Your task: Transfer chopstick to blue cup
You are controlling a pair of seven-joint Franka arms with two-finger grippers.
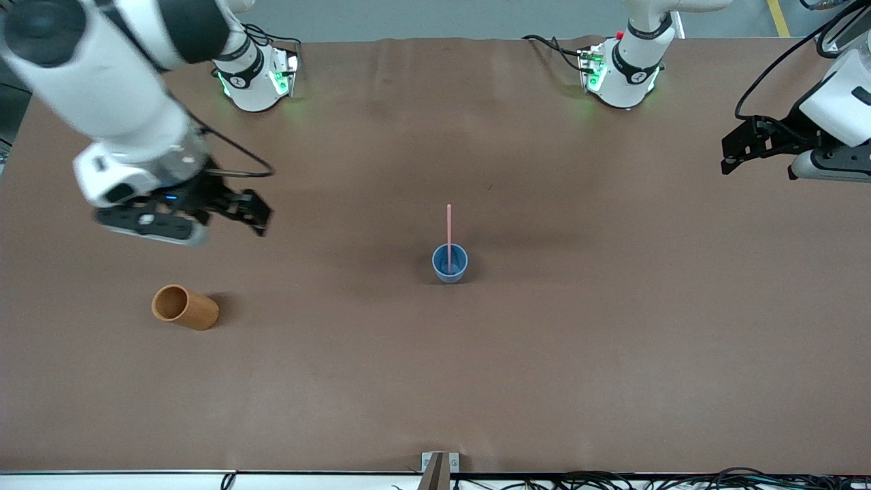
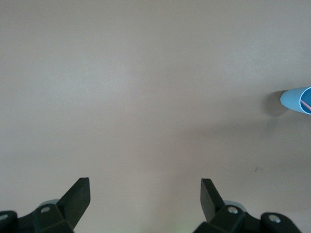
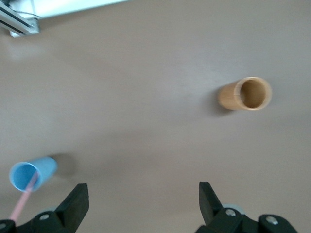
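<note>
From the front camera I see the chopstick (image 1: 448,235) standing in the blue cup (image 1: 450,263), its lower end inside and its upper part sticking up above the rim. The cup sits upright near the middle of the brown table (image 1: 435,381). My right gripper (image 1: 260,216) hangs in the air over bare table toward the right arm's end, well apart from the blue cup, with its fingers spread and nothing between them. Below it in this view, nearer the camera, an orange-brown cup (image 1: 184,307) stands on the table. My left gripper (image 1: 729,158) hangs over the left arm's end of the table, also well apart from the blue cup; this arm waits.

On the left wrist camera, the left gripper (image 2: 145,194) shows both black fingers (image 2: 77,196) spread wide, released, with only bare table between them. The blue cup (image 2: 296,100) sits at the picture's edge, well off from the fingers, with a sliver of the pink chopstick (image 2: 306,104) showing in its mouth.

On the right wrist camera, the right gripper (image 3: 143,201) is likewise released, fingers (image 3: 75,201) wide apart and holding nothing. The blue cup (image 3: 30,174) lies just beside one finger in this view, the chopstick (image 3: 23,198) leaning out of it. The orange-brown cup (image 3: 245,93) sits well apart from the fingers, its mouth showing.
</note>
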